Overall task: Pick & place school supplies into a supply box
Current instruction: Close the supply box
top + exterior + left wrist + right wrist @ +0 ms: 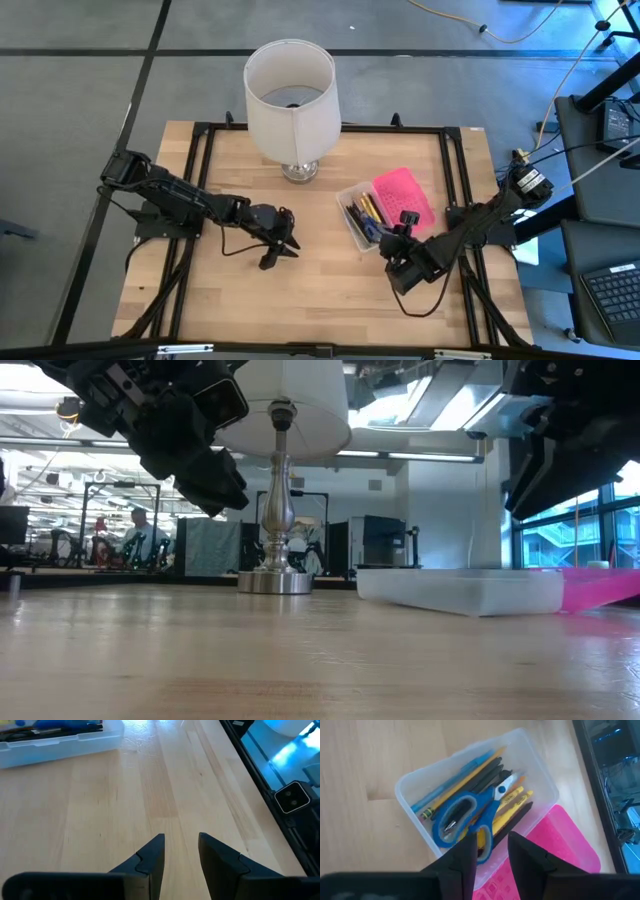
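Note:
The supply box, a clear case, sits at the table's right with its pink lid open beside it. Inside lie blue-handled scissors on top of yellow pencils, dark pens and a blue pen. My right gripper hovers open over the scissors' handle end, its fingers apart and holding nothing. My left gripper is open over bare wood near the table's middle, with the box farther off.
A white lamp with a metal base stands at the table's far middle, left of the box. A black frame runs along the table's edges. Bare wood lies between the two grippers and toward the near edge.

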Robot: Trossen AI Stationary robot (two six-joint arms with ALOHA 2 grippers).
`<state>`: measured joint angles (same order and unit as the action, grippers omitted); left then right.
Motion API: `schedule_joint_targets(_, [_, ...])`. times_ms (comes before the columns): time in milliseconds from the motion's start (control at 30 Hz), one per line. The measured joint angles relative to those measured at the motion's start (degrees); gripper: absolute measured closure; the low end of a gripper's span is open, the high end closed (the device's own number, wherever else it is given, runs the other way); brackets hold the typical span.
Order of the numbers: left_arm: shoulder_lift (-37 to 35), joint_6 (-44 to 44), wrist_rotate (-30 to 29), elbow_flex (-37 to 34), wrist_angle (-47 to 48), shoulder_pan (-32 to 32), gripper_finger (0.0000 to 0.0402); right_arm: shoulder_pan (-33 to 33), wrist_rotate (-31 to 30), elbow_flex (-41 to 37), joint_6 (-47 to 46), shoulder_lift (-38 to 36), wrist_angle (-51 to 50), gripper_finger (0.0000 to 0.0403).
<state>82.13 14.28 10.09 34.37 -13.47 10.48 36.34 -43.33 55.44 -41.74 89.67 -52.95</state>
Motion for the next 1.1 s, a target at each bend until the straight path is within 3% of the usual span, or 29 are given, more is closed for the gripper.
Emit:
schedule_joint_targets(133, [0.00,0.44,0.00,0.00,0.00,0.00,0.0290,-0.49,-0.37,0.00,-2.94,0.00,-0.56,0.0289])
schedule_joint_targets(367, [0.00,4.05,-5.35,0.00,-0.02,0.00,0.0297,-7.41,5.17,0.02,-32.52,-0.19,-5.55,0.0289])
schedule_joint_targets(433, [0.00,5.37,-8.10,0.00,-0.02,0.00,0.0301,-10.13,7.92,0.02,-35.71,-0.18,-6.38,0.0289])
schedule_joint_targets(700, [0.00,6.60,-11.99,0.02,-0.02,0.66,0.0316,-20.20,11.86,-2.45,-32.99,-0.20,-10.98,0.0289])
schedule_joint_targets(1100, [0.91,6.58,-14.00,0.11,-0.11,1.90,0.0326,-26.38,19.38,-11.36,-22.40,-0.20,6.28,0.0289])
